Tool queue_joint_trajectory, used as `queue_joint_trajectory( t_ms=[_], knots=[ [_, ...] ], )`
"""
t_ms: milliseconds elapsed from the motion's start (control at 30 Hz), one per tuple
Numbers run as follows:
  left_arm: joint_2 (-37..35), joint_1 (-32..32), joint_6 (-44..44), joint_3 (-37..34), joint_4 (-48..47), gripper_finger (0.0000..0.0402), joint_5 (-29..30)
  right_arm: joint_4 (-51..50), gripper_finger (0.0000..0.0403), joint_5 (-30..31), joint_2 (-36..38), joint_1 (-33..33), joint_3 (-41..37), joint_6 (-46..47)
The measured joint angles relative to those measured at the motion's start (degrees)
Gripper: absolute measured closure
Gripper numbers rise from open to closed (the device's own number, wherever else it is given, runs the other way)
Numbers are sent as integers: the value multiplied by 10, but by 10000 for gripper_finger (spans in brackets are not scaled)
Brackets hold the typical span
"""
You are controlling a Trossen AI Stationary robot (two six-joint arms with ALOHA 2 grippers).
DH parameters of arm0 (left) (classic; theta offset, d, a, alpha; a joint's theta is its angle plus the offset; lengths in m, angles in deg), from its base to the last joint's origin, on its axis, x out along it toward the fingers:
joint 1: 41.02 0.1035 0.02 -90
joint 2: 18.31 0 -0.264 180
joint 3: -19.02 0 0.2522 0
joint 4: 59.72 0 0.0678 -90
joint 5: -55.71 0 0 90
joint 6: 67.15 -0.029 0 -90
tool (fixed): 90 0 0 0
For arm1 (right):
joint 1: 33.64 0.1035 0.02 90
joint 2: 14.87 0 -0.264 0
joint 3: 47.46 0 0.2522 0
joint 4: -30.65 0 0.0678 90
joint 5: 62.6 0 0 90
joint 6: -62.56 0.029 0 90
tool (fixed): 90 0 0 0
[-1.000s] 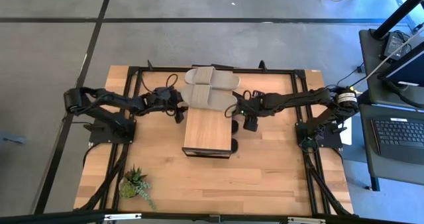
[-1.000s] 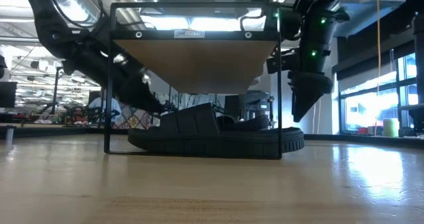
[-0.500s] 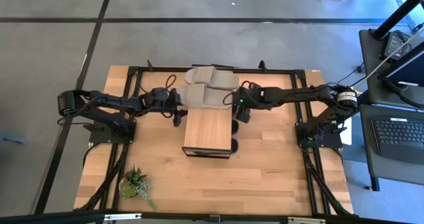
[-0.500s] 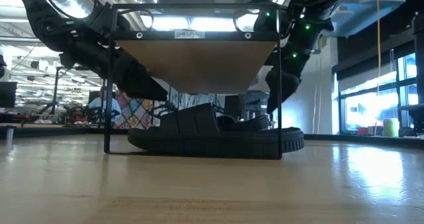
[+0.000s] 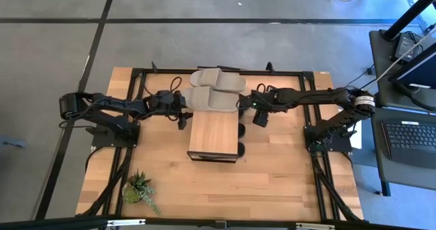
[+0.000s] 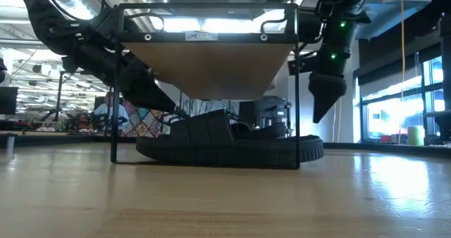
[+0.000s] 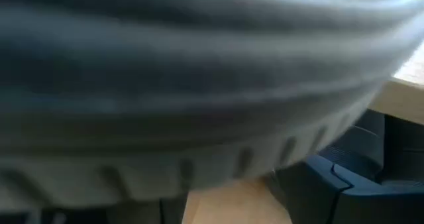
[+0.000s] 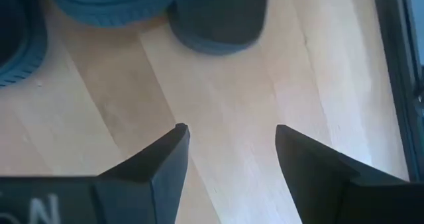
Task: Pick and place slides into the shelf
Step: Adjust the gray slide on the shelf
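Note:
The shelf (image 5: 213,138) stands mid-table. Two beige-grey slides (image 5: 216,80) (image 5: 212,99) lie crosswise on the far part of its wood top. Black slides (image 6: 232,143) rest on their soles on the table under the shelf (image 6: 204,65), and their ends (image 5: 242,130) stick out on its right. My left gripper (image 5: 182,116) is at the nearer beige slide's left end. That slide's ridged sole edge (image 7: 199,118) fills the left wrist view, and the fingers are partly hidden there. My right gripper (image 5: 259,117) (image 6: 320,105) hangs open, pointing down, right of the shelf over bare table (image 8: 228,134). My left gripper stands close against the left end of the nearer beige slide (image 5: 192,102). I cannot tell whether it touches the slide, because the fingers show only partly in its wrist view.
A small green potted plant (image 5: 139,188) stands at the near left corner. A black metal frame (image 5: 225,71) runs round the table's far part. Bare wood (image 5: 272,182) lies near and right of the shelf. Black slide ends (image 8: 218,18) lie just beyond my right gripper's fingers.
My right gripper has swung in toward the shelf's right side, then back out toward the table's right edge. It has stayed open and pointing down throughout. The nearer beige slide has shifted a little left; the shelf has not moved.

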Motion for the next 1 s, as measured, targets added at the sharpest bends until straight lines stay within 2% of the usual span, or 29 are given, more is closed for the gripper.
queue_joint_trajectory(
  t_ms=[200,300,467,633,833,1000],
  knots=[
    [-43,20,18,1,-59,207,5,-1,178,0,55,-2,-36,22],
    [-85,29,28,1,-76,207,14,0,178,0,76,-2,-52,35],
    [-168,41,32,0,-164,207,19,0,178,-1,93,-2,-75,50],
    [-255,43,61,0,-273,207,87,2,178,-1,95,-2,-84,52],
    [-322,38,60,0,-280,207,115,24,178,-1,95,-2,-86,51],
    [-342,39,58,0,-283,207,150,27,178,-1,95,-2,-86,50]
  ],
)
